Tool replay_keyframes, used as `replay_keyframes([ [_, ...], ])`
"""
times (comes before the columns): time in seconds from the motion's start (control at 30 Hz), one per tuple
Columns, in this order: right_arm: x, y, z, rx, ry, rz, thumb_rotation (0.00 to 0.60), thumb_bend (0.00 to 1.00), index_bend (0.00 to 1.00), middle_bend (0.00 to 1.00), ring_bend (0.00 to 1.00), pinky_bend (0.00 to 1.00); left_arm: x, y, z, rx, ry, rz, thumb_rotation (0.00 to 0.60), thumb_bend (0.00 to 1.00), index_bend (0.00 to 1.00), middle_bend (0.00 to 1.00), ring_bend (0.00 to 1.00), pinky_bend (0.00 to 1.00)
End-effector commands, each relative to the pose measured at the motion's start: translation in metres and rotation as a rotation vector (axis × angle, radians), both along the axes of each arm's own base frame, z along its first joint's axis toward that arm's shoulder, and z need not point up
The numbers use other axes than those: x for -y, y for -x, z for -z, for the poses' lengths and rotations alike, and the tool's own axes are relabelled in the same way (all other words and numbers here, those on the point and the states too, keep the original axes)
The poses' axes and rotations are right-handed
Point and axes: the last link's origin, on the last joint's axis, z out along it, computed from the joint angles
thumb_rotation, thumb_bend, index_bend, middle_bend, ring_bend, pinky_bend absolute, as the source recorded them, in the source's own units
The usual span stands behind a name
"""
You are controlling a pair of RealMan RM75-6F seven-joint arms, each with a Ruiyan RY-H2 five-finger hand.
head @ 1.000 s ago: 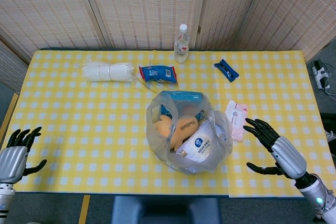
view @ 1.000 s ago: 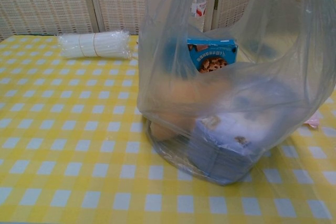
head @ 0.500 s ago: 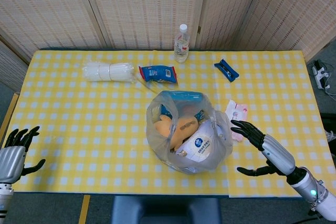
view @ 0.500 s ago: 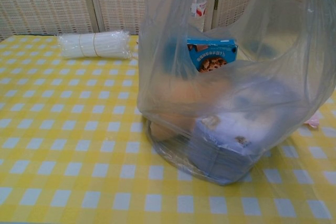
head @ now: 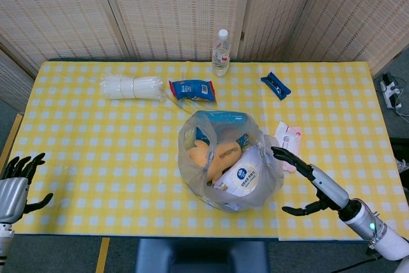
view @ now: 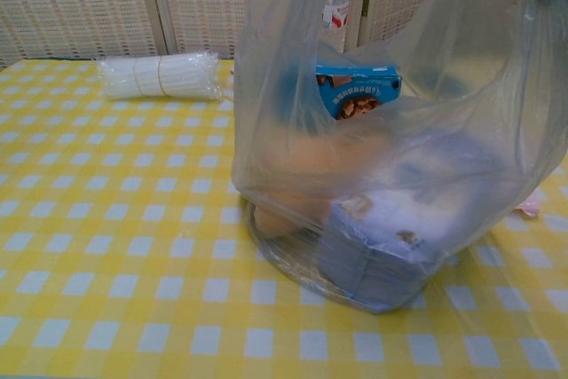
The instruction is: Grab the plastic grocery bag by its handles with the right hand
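Head view: grocery bag (head: pixel 230 171) just left of open right robot hand (head: pixel 305 183).

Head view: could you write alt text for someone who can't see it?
A translucent plastic grocery bag full of groceries sits on a yellow checkered table, with the robot's open right hand just beside it, fingers spread toward it. The left hand hovers open at the table's near left corner; a water bottle and snack packets lie beyond.
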Motion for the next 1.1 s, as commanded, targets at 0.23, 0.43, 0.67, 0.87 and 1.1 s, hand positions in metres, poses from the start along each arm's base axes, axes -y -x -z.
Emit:
replay_keyframes([
  [0.23, 0.004, 0.005, 0.005, 0.026, -0.023, 0.02, 0.6, 0.25, 0.0, 0.02, 0.04, 0.0, 0.0, 0.0, -0.001, 0.003, -0.001, 0.0, 0.6, 0.27, 0.09, 0.25, 0.12, 0.0],
  [0.43, 0.007, 0.01, 0.007, 0.046, -0.045, 0.041, 0.6, 0.25, 0.0, 0.02, 0.04, 0.0, 0.0, 0.0, 0.0, 0.007, 0.009, 0.001, 0.6, 0.27, 0.09, 0.25, 0.12, 0.0],
  [0.67, 0.01, 0.012, 0.009, 0.057, -0.072, 0.052, 0.6, 0.25, 0.0, 0.02, 0.04, 0.0, 0.0, 0.001, 0.0, 0.004, 0.006, -0.003, 0.6, 0.27, 0.09, 0.25, 0.12, 0.0],
  [0.87, 0.012, 0.007, 0.011, 0.049, -0.081, 0.045, 0.6, 0.25, 0.0, 0.02, 0.04, 0.0, 0.0, 0.0, 0.0, 0.018, 0.012, -0.001, 0.6, 0.27, 0.09, 0.25, 0.12, 0.0],
  [1.1, 0.017, 0.0, 0.014, 0.032, -0.113, 0.055, 0.6, 0.25, 0.0, 0.02, 0.04, 0.0, 0.002, -0.001, -0.002, 0.034, 0.022, 0.008, 0.6, 0.27, 0.09, 0.25, 0.12, 0.0],
])
